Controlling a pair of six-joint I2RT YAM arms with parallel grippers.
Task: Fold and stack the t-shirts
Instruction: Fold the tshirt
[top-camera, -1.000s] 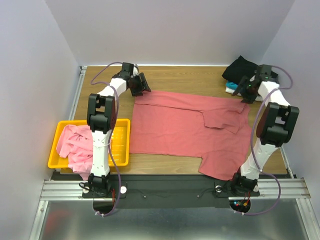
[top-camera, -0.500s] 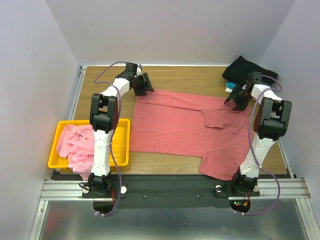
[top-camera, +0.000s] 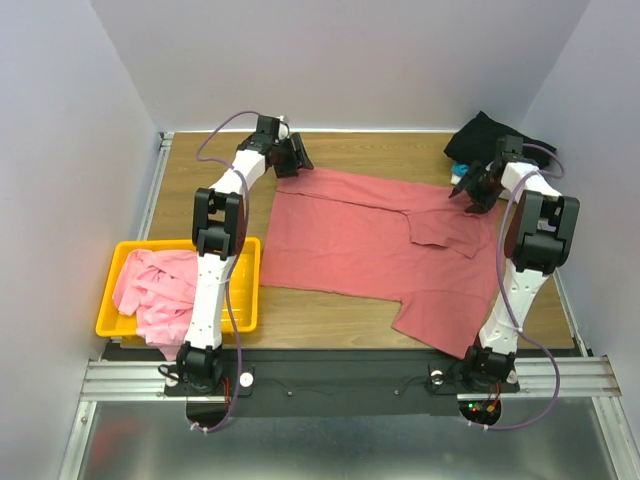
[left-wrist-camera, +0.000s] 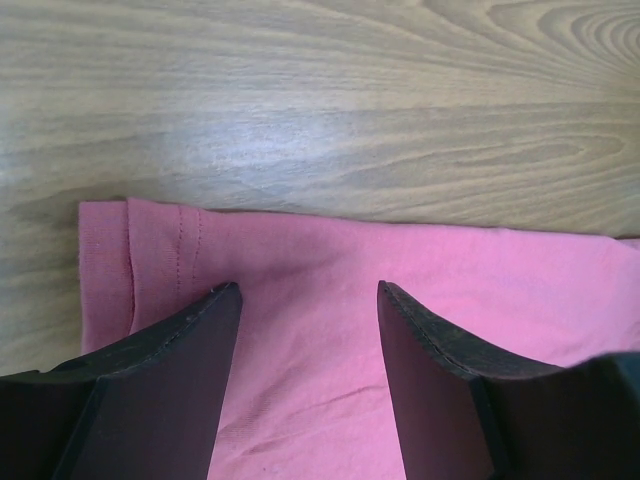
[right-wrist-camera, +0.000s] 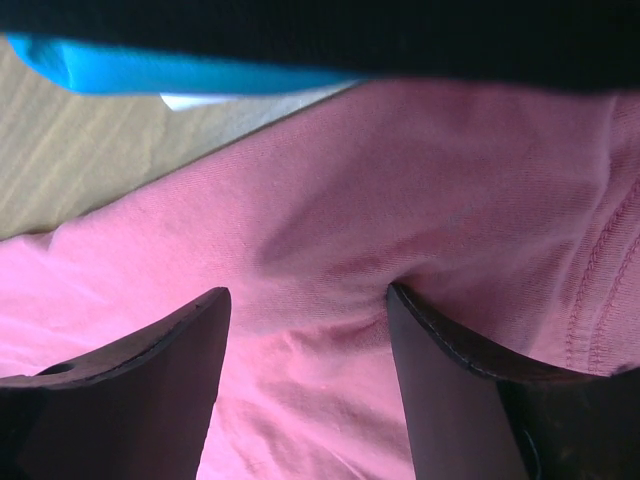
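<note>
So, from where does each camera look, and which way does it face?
Top external: above and behind the arms, looking down at the wooden table; both arms show.
Left wrist: on the left arm, looking between its open jaws at the large dusty-red cloth t-shirt.
Right wrist: on the right arm, facing that shirt between its open jaws, black cloth t-shirt beyond.
Shared: all three show the red shirt.

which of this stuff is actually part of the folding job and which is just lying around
Part of the job: dusty-red t-shirt, light pink t-shirt, black t-shirt.
Also part of it: yellow plastic basket, blue item under the black t-shirt.
</note>
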